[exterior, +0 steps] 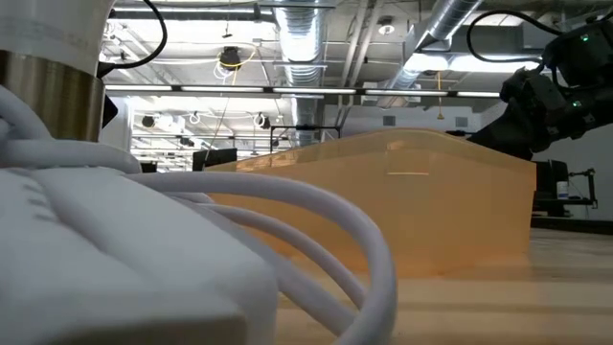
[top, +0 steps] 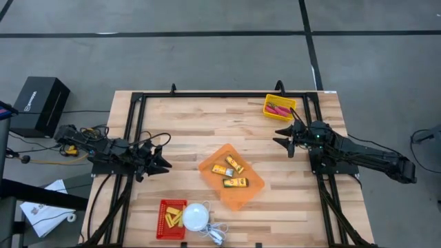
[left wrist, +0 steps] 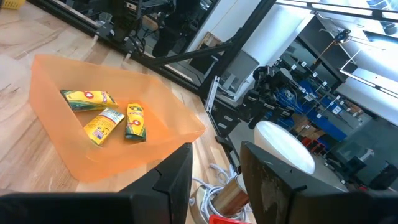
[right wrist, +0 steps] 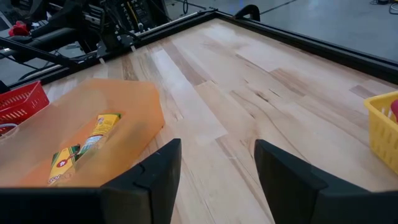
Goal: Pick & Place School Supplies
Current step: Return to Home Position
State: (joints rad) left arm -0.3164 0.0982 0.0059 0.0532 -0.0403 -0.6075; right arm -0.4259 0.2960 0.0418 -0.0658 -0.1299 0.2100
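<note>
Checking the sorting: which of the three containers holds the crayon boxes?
The orange tray in the middle of the table, with three crayon boxes inside. The yellow bin holds red-handled scissors; the red bin holds small yellow pieces.

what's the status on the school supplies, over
Left gripper open, empty, table's left. Right gripper open, empty, by yellow bin. Three crayon packets in orange tray. White dome beside red bin.
</note>
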